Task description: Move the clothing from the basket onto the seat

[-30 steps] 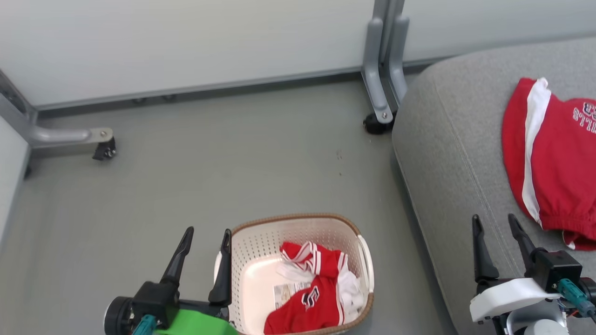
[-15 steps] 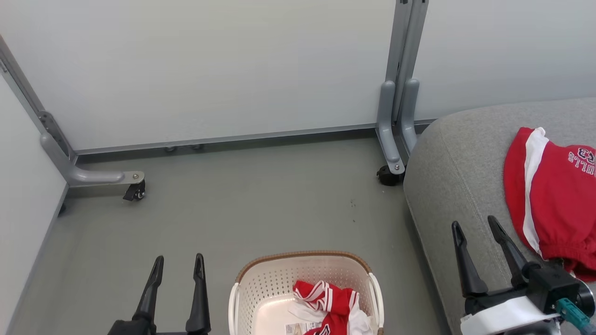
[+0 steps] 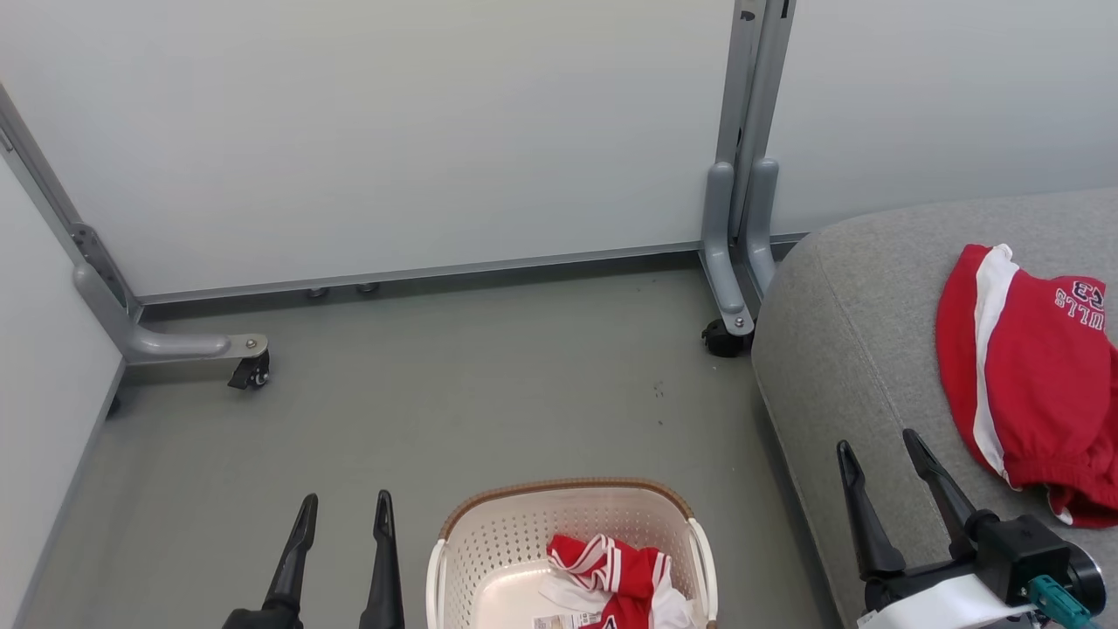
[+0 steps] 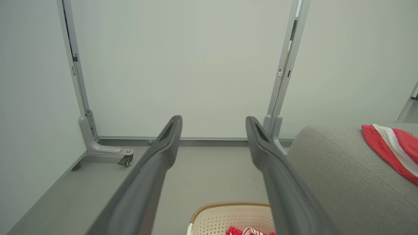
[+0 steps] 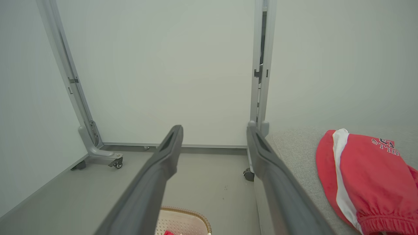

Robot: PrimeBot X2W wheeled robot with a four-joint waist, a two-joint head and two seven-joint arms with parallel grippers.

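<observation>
The cream basket (image 3: 498, 537) with its brown rim stands on the floor at the bottom middle of the head view, cut off by the frame edge. A crumpled red clothing piece (image 3: 611, 572) with white stripes lies inside it. Another red garment (image 3: 1035, 384) with a white side stripe and lettering lies on the grey seat (image 3: 847, 332) at the right. My left gripper (image 3: 345, 507) is open to the left of the basket. My right gripper (image 3: 878, 441) is open over the seat's front edge, left of the red garment (image 5: 365, 173). Both hold nothing.
White partition panels on grey wheeled feet (image 3: 196, 349) (image 3: 729, 314) close off the back and left. Grey floor (image 3: 454, 393) stretches between the panels and the basket. The seat's rounded corner (image 4: 313, 140) sits close to one caster.
The head camera has tilted up, so the basket sank to the frame's bottom and more wall shows. Both grippers stay open; the left one now shows lower with its fingers closer to parallel.
</observation>
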